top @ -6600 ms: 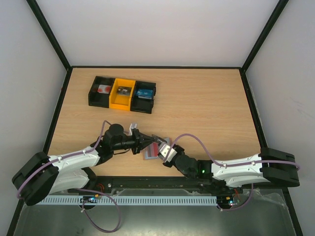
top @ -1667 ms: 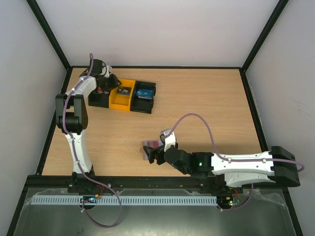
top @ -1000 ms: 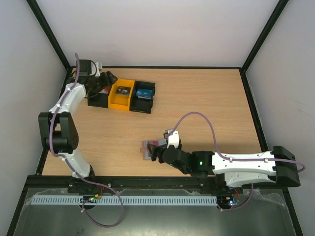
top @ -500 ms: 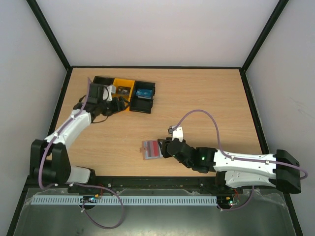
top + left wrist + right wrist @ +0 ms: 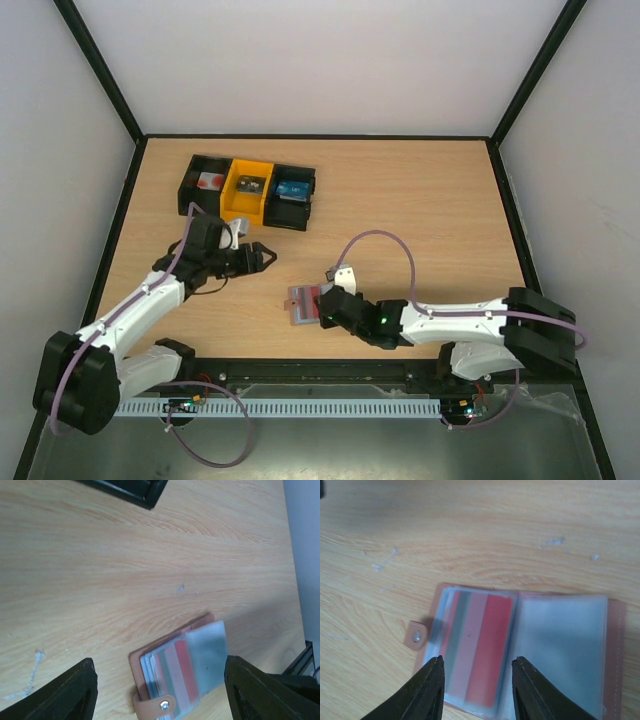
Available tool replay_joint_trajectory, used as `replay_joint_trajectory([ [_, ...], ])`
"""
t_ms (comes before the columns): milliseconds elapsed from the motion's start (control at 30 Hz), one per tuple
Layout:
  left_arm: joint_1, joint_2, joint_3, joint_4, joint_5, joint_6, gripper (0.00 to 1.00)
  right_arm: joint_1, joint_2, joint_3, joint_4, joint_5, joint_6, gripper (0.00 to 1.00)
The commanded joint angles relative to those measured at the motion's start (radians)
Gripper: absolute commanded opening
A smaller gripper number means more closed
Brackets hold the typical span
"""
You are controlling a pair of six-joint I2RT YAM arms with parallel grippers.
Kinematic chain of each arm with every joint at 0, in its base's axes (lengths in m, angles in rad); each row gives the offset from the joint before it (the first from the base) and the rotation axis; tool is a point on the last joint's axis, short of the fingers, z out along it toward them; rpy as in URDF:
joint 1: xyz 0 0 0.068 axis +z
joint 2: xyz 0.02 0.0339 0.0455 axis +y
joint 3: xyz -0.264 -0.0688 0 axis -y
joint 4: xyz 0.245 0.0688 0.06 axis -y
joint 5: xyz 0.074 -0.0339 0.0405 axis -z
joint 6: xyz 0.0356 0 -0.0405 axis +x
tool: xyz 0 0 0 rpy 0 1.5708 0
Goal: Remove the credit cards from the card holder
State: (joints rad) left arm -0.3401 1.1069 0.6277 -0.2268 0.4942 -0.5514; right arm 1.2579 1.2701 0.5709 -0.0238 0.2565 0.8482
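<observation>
**Right gripper over open card holder, cards still in pocket**

Mauve-brown folding card holder [image 5: 305,305] [image 5: 150,667] [image 5: 615,645] lies open on the wooden tabletop [image 5: 420,210]. Pinkish-red and greyish credit cards [image 5: 487,645] [image 5: 175,672] sit stacked in its snap-tab-side pocket. The other clear pocket shows no card.

Right gripper [image 5: 328,306] [image 5: 479,662] is directly above the holder, jaws apart, one at each side of the card stack. Can't tell if they touch it.

Left gripper [image 5: 262,257] [image 5: 160,659] is near the holder's left, jaws wide apart, empty.

Black-and-yellow row of bins [image 5: 248,190] stands well behind the holder.
</observation>
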Motion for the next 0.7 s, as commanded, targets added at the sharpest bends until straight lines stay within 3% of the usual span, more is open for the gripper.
replay_joint_trajectory([
  [0,-0.031,-0.059,-0.07,0.084,0.015,-0.069,0.7,-0.006,0.072,-0.006,0.019,0.005,0.049,0.37],
  [667,-0.1,-0.05,-0.167,0.231,0.06,-0.163,0.7,-0.006,0.237,-0.018,0.068,0.009,0.075,0.33],
])
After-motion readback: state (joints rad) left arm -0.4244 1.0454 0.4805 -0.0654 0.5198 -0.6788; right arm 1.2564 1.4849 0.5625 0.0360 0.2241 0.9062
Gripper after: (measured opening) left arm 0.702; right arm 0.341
